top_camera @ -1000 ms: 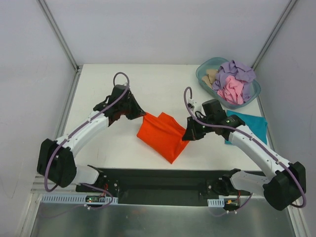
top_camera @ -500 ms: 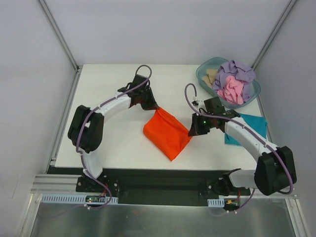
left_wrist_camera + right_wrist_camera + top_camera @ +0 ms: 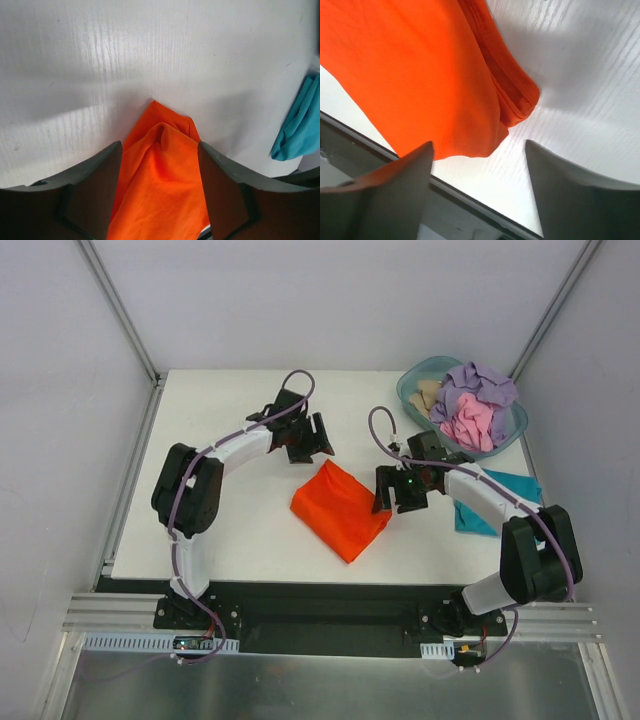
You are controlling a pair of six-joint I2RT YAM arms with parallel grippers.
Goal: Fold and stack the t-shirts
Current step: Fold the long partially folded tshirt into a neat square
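1. Orange t-shirt (image 3: 340,508): folded bundle, lies on table (image 3: 220,530) near ctr.
2. L gripper (image 3: 312,442) at its 11 o'clock corner; fingers spread, pinching nothing, cloth tip visible btwn them in wrist view.
3. R gripper (image 3: 392,492) at its 3 o'clock edge; fingers spread, holding nothing.
4. Teal t-shirt (image 3: 505,502) at table's 3 o'clock edge; tub (image 3: 412,383) w/ crumpled shirts (image 3: 470,405) at 1 o'clock.

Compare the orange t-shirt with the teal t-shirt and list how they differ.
Place: the orange t-shirt lies in the middle of the table; the teal t-shirt lies by its right edge, nearer the tub.
View: the orange t-shirt shows nearly whole from above; the teal t-shirt is partly hidden under the right arm.
Shared: both rest on the table, outside the tub.
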